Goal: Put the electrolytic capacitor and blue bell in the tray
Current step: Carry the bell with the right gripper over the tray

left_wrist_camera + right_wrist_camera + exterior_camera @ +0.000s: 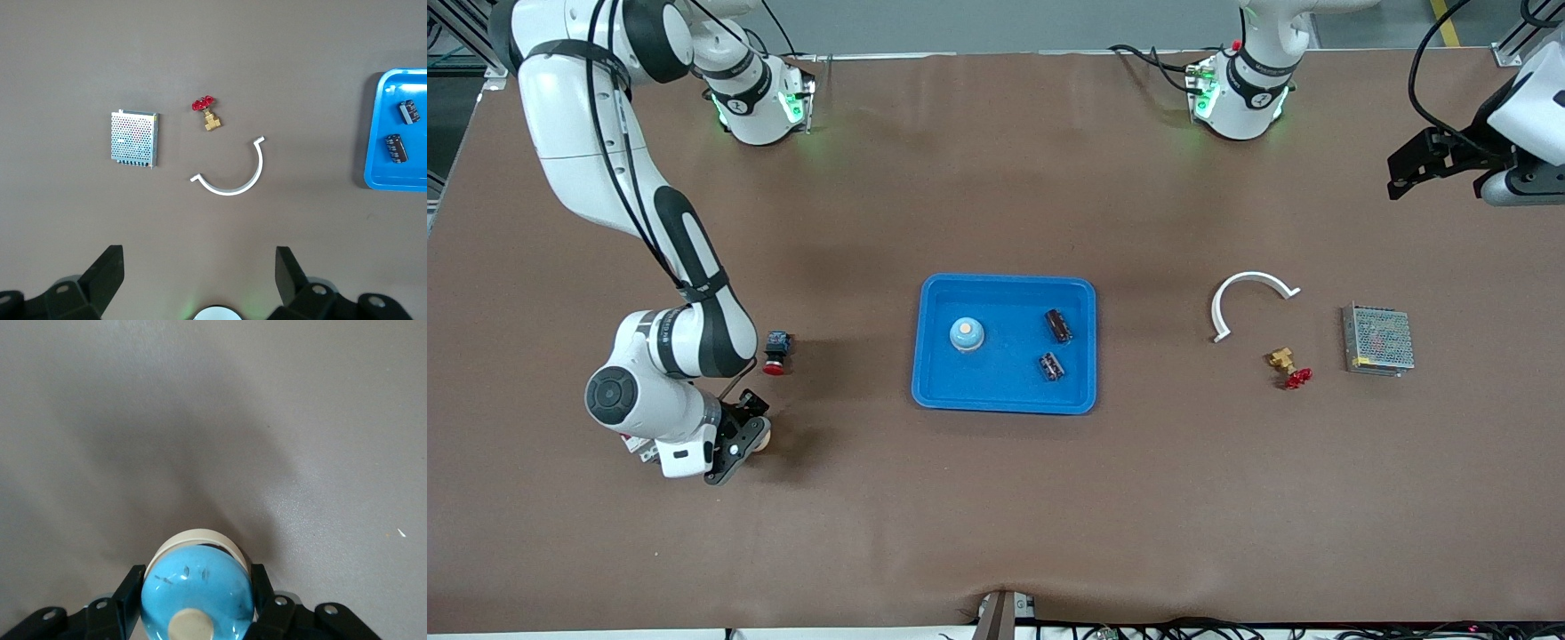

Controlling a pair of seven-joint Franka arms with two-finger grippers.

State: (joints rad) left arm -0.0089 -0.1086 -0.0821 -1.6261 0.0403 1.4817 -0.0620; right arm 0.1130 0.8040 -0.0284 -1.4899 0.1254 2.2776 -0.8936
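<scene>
The bright-blue tray (936,391) lies mid-table and holds one blue bell (966,334) with a cream button and two dark electrolytic capacitors (1058,324) (1052,365). The capacitors also show in the left wrist view (409,111) (395,148), in the tray (373,177). My right gripper (743,441) is low over the table toward the right arm's end, shut on a second blue bell (200,583). Its fingers (131,593) press both sides of the dome. In the front view only the cream edge of this bell (762,442) shows. My left gripper (1405,173) waits, open and holding nothing (199,267), high over the left arm's end.
A red-capped push button (776,350) lies beside the right forearm. Toward the left arm's end lie a white curved strip (1249,293), a brass valve with a red handle (1288,366) and a perforated metal box (1378,340).
</scene>
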